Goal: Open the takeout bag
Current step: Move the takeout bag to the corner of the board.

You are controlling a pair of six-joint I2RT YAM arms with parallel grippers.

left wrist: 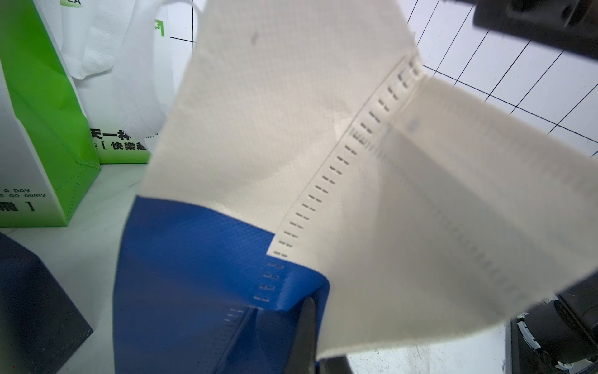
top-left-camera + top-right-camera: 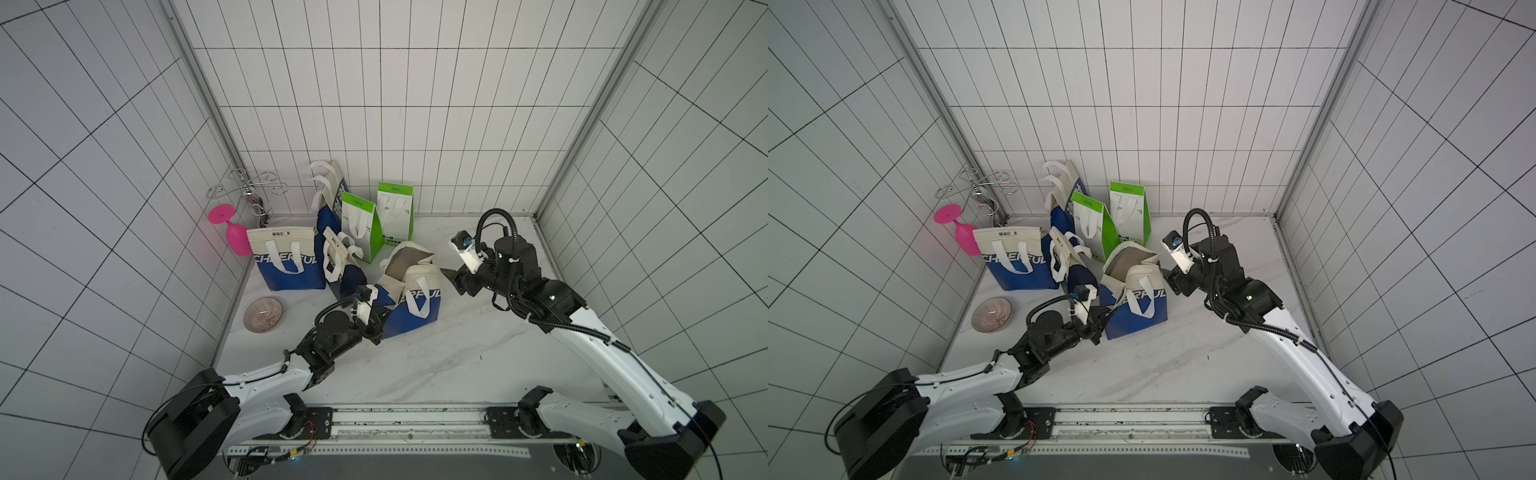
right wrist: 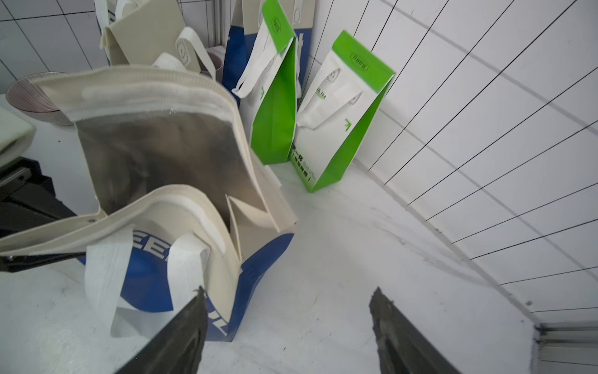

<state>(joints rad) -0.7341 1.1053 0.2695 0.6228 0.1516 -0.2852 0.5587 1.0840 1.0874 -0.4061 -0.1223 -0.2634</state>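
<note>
Takeout bag [image 2: 419, 307] stands gaping; left gripper [image 2: 376, 326] clamps its near-left edge, right gripper [image 3: 288, 291] spread wide, empty, just right.

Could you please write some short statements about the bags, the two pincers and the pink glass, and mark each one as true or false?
1. The nearest blue and cream bag has its mouth open, and its silver lining shows. True.
2. The right pincer is shut on a handle of this bag. False: it is open, holds nothing and is beside the bag.
3. The left pincer is shut on the fabric of the bag. True.
4. The pink goblet stands upright in the middle of the table. False: it is tipped over near the side wall.
5. Two green and white bags stand near the back wall. True.
</note>
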